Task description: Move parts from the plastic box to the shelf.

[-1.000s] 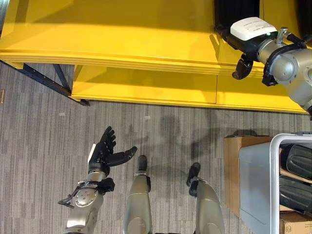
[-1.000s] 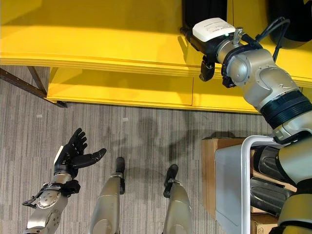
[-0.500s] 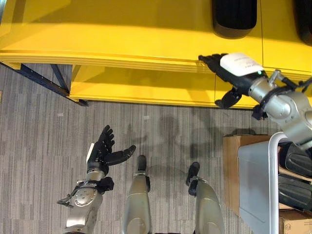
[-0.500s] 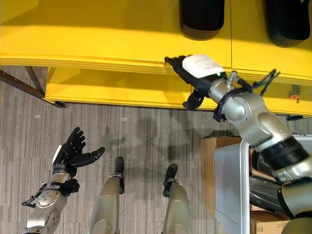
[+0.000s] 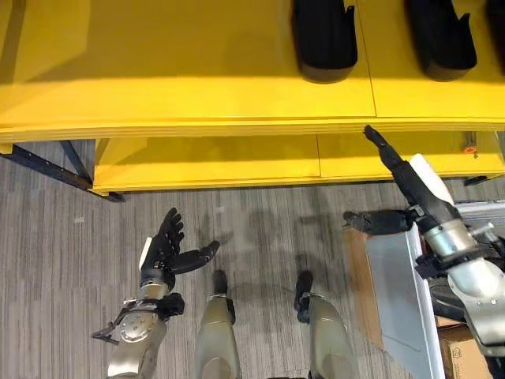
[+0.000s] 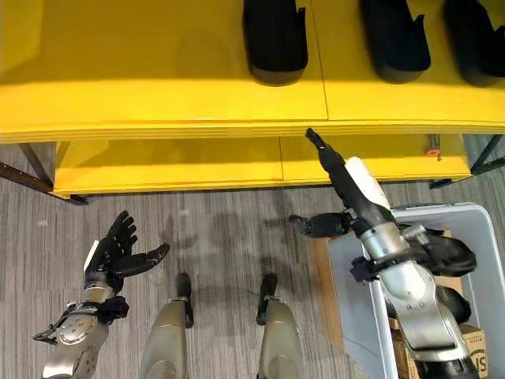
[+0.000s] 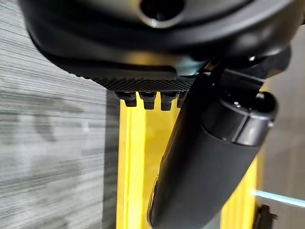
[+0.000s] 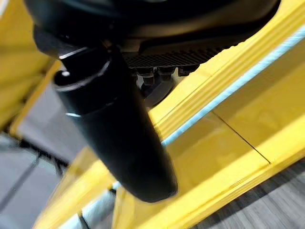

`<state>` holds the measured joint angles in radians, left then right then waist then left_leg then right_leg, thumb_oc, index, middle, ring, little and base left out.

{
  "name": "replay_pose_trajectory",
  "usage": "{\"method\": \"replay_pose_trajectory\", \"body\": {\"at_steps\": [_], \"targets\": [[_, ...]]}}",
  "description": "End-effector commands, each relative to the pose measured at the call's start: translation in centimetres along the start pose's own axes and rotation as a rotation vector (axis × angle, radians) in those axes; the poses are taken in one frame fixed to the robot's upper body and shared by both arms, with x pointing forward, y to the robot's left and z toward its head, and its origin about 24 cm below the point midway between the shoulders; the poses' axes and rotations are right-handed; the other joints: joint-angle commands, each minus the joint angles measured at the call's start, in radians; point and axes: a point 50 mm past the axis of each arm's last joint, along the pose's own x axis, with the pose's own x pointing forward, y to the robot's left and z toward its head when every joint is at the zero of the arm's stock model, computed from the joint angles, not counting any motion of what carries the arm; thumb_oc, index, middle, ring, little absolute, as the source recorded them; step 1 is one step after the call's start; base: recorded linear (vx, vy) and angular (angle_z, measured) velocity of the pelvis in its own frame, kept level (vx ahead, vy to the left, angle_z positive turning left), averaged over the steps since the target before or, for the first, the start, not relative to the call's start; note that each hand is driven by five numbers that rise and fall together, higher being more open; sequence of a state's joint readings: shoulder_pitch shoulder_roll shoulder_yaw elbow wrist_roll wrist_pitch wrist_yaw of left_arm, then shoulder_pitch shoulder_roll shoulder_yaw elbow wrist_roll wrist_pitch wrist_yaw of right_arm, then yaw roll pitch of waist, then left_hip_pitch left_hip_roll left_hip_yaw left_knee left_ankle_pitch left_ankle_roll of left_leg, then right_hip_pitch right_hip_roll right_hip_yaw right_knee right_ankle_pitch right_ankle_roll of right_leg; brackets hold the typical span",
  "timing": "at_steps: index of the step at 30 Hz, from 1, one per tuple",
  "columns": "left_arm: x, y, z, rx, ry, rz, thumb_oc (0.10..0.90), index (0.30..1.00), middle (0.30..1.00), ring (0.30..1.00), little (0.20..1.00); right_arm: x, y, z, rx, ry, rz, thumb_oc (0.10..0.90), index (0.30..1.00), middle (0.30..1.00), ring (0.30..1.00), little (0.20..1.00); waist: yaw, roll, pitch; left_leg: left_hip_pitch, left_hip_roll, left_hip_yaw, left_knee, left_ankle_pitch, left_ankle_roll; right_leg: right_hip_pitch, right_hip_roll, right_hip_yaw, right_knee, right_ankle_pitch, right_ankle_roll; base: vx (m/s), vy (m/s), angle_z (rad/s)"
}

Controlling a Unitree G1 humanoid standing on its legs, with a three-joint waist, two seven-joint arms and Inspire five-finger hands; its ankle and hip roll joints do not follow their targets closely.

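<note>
Three black moulded parts (image 6: 274, 39) lie side by side on the yellow shelf (image 6: 158, 87) across the top of the frame. At lower right, the grey plastic box (image 6: 359, 300) holds more black parts (image 6: 450, 254). The right hand (image 6: 347, 193), fingers straight and empty, sits at centre right; the left hand (image 6: 114, 254), lower left, is spread open.

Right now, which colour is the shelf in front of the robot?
The shelf is bright yellow; the right eye view shows it best.
</note>
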<state>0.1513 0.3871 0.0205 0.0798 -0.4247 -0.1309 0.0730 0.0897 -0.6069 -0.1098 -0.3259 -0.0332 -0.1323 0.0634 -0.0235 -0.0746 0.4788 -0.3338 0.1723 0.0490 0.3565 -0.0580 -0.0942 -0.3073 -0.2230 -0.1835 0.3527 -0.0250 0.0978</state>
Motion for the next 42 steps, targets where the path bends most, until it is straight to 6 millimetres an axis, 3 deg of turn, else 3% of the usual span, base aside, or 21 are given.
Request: {"method": "replay_pose_trajectory", "body": {"at_steps": [1,6,9,12,14,18,19,21,24,25,26,27,28,31,32,35,39,42], "targets": [[-1.0,0.6,1.6,0.066,-0.122,-0.038,0.900,1.000,1.000,1.000,1.000,1.3,-3.0,3.2,0.017,-0.238,-0.141,0.900,1.000,1.000,1.000,1.000,-0.015,0.001,-0.186,0.066,0.082,-0.010,-0.084,-0.016,-0.043,0.044,-0.073,0.081,-0.093,0.024,0.096,0.13,0.080,-0.06],[-1.7,-0.2,0.3,0.044,-0.095,-0.060,0.900,1.000,1.000,1.000,1.000,-2.1,0.8,-0.8,0.317,-0.034,-0.120,0.900,1.000,1.000,1.000,1.000,-0.050,0.022,-0.280,0.187,0.071,0.037,-0.209,0.009,-0.040,0.148,-0.089,0.076,-0.224,0.062,0.113,0.09,0.057,-0.14],[-1.7,-0.7,0.0,0.038,-0.097,-0.060,0.900,1.000,1.000,1.000,1.000,-2.8,2.8,-1.7,0.402,0.024,-0.120,0.900,1.000,1.000,1.000,1.000,-0.060,0.031,-0.322,0.238,0.065,0.064,-0.264,0.022,-0.042,0.182,-0.094,0.073,-0.276,0.084,0.120,0.07,0.039,-0.07],[-1.3,-1.3,0.3,0.032,-0.116,-0.073,0.900,1.000,1.000,1.000,1.000,-3.1,3.5,-2.4,0.366,0.069,-0.101,0.900,1.000,1.000,1.000,1.000,-0.070,0.030,-0.347,0.263,0.064,0.067,-0.291,0.027,-0.041,0.205,-0.093,0.077,-0.296,0.092,0.123,0.05,0.061,-0.04],[-1.0,-1.8,0.5,0.010,-0.132,-0.066,0.900,1.000,1.000,1.000,1.000,-3.1,4.6,-2.8,0.456,0.099,-0.094,0.900,1.000,1.000,1.000,1.000,-0.074,0.025,-0.365,0.278,0.053,0.080,-0.279,0.008,-0.030,0.217,-0.102,0.080,-0.304,0.102,0.129,0.05,0.097,0.05],[-0.6,-2.1,1.2,0.015,-0.162,-0.079,0.900,1.000,1.000,1.000,1.000,-2.9,4.9,-2.5,0.429,0.084,-0.063,0.900,1.000,1.000,1.000,1.000,-0.071,0.011,-0.370,0.285,0.032,0.096,-0.243,-0.032,-0.010,0.222,-0.120,0.099,-0.302,0.114,0.140,0.03,0.132,-0.13],[-0.4,-2.4,1.8,0.029,-0.191,-0.105,0.900,1.000,1.000,1.000,1.000,-3.1,5.0,-2.6,0.434,0.095,-0.064,0.900,1.000,1.000,1.000,1.000,-0.079,-0.002,-0.366,0.275,0.011,0.100,-0.177,-0.076,0.012,0.227,-0.145,0.120,-0.285,0.138,0.152,0.01,0.156,-0.24],[-0.2,-2.6,2.1,0.038,-0.205,-0.115,0.900,1.000,1.000,1.000,1.000,-3.3,5.0,-2.6,0.437,0.096,-0.067,0.900,1.000,1.000,1.000,1.000,-0.081,-0.005,-0.364,0.266,0.000,0.100,-0.149,-0.091,0.019,0.231,-0.157,0.125,-0.283,0.152,0.158,0.00,0.188,-0.16],[0.8,-3.0,3.3,0.076,-0.260,-0.116,0.900,1.000,1.000,1.000,1.000,-3.0,5.3,-2.4,0.448,0.088,-0.098,0.900,1.000,1.000,1.000,1.000,-0.102,-0.010,-0.353,0.239,-0.058,0.124,-0.099,-0.136,0.058,0.203,-0.207,0.157,-0.285,0.268,0.164,-0.10,0.336,-0.06],[1.4,-3.0,4.0,0.081,-0.297,-0.097,0.900,1.000,1.000,1.000,1.000,-2.7,5.5,-2.1,0.447,0.073,-0.099,0.900,1.000,1.000,1.000,1.000,-0.102,-0.011,-0.339,0.226,-0.089,0.156,-0.089,-0.153,0.076,0.158,-0.250,0.136,-0.302,0.384,0.164,-0.22,0.347,-0.15],[1.6,-2.9,4.3,0.087,-0.308,-0.087,0.900,1.000,1.000,1.000,1.000,-2.5,5.5,-2.0,0.438,0.069,-0.098,0.900,1.000,1.000,1.000,1.000,-0.100,-0.012,-0.332,0.217,-0.097,0.183,-0.088,-0.152,0.083,0.129,-0.269,0.082,-0.303,0.393,0.164,-0.28,0.496,-0.50],[1.8,-2.6,4.7,0.096,-0.321,-0.069,0.900,1.000,1.000,1.000,1.000,-2.3,5.6,-1.9,0.445,0.064,-0.085,0.900,1.000,1.000,1.000,1.000,-0.074,0.018,-0.311,0.223,-0.089,0.219,-0.093,-0.170,0.092,0.124,-0.283,-0.089,-0.233,0.305,0.159,-0.24,0.462,-0.67],[1.8,-2.4,4.6,0.099,-0.314,-0.062,0.900,1.000,1.000,1.000,1.000,-2.2,5.5,-1.8,0.436,0.056,-0.083,0.900,1.000,1.000,1.000,1.000,-0.074,0.029,-0.305,0.225,-0.090,0.239,-0.100,-0.166,0.107,0.134,-0.282,-0.139,-0.170,0.255,0.144,-0.17,0.413,-1.59],[1.6,-2.0,4.3,0.094,-0.294,-0.047,0.900,1.000,1.000,1.000,1.000,-1.9,5.7,-1.6,0.446,0.043,-0.053,0.900,1.000,1.000,1.000,1.000,-0.068,0.035,-0.293,0.257,-0.082,0.296,-0.128,-0.154,0.128,0.142,-0.246,-0.142,-0.048,0.160,0.115,-0.11,0.196,-1.03],[1.1,-1.6,4.1,0.083,-0.285,-0.034,0.900,1.000,1.000,1.000,1.000,-1.7,5.8,-1.5,0.458,0.038,-0.047,0.900,1.000,1.000,1.000,1.000,-0.050,0.034,-0.295,0.269,-0.085,0.337,-0.148,-0.149,0.133,0.178,-0.241,-0.188,-0.050,0.131,0.106,-0.11,0.106,-0.40],[0.6,-1.2,3.5,0.072,-0.258,-0.023,0.900,1.000,1.000,1.000,1.000,-1.6,6.1,-1.5,0.458,0.040,-0.038,0.900,1.000,1.000,1.000,1.000,-0.044,0.026,-0.301,0.288,-0.091,0.369,-0.179,-0.135,0.128,0.203,-0.227,-0.170,-0.087,0.138,0.111,-0.05,0.000,-1.08],[-0.5,-0.7,2.1,0.054,-0.200,-0.005,0.900,1.000,1.000,1.000,1.000,-1.9,5.9,-1.5,0.433,0.042,-0.024,0.900,1.000,1.000,1.000,1.000,-0.053,0.011,-0.333,0.292,-0.060,0.417,-0.166,-0.130,0.103,0.246,-0.198,-0.144,-0.268,0.169,0.138,0.04,-0.135,-0.50],[-0.8,-0.6,1.7,0.041,-0.186,0.001,0.900,1.000,1.000,1.000,1.000,-1.9,5.8,-1.4,0.436,0.039,-0.032,0.900,1.000,1.000,1.000,1.000,-0.059,0.011,-0.337,0.297,-0.049,0.436,-0.172,-0.121,0.098,0.237,-0.188,-0.126,-0.279,0.182,0.142,0.02,-0.103,-0.94]]}}
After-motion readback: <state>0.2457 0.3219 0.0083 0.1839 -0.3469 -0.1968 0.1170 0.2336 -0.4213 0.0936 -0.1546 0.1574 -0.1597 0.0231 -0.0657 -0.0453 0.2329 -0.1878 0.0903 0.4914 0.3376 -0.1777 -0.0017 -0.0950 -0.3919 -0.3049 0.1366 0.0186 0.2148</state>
